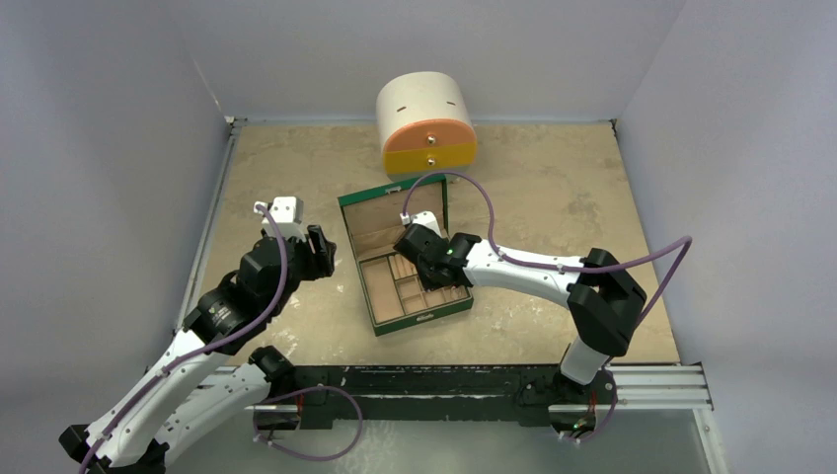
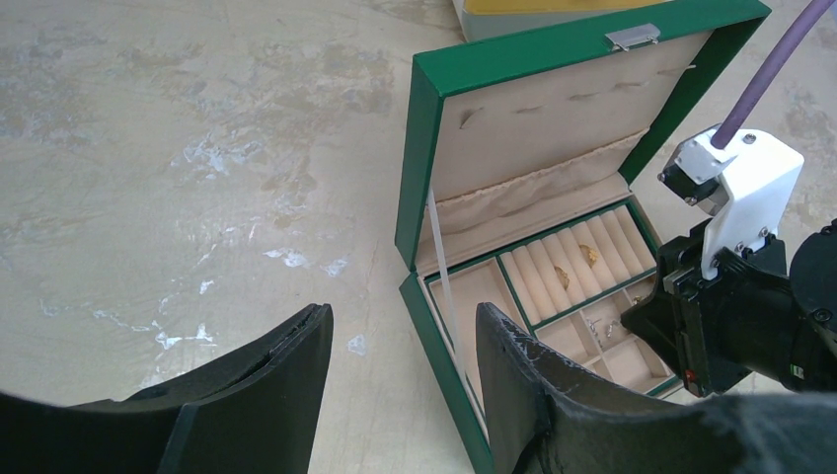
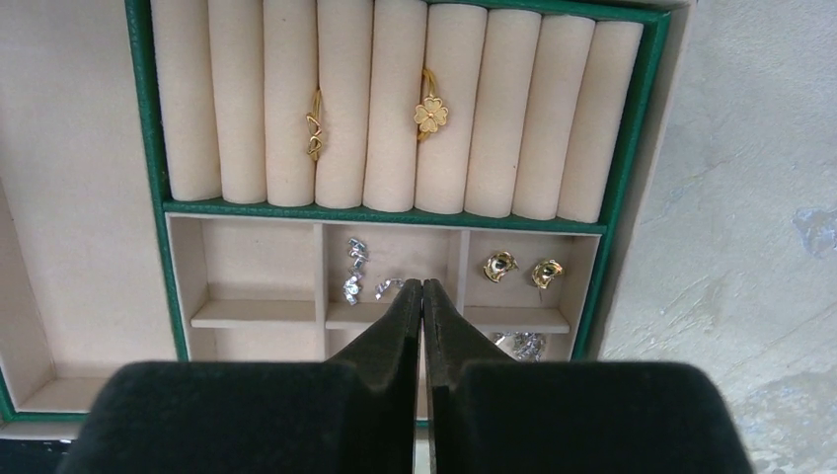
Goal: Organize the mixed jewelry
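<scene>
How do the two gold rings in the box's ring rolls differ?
The clover ring has a broad four-petal top; the slim ring a narrow stacked ornament. The clover ring sits two slots right of the slim ring, slightly farther up. Both are gold, wedged between cream rolls.

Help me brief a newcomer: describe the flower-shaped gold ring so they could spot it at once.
In the open green box, find the row of tan ring rolls. Two gold rings sit between rolls; yours is the right-hand one in the right wrist view. It bears a four-petal flower, while its neighbour is slim and twisted.
</scene>
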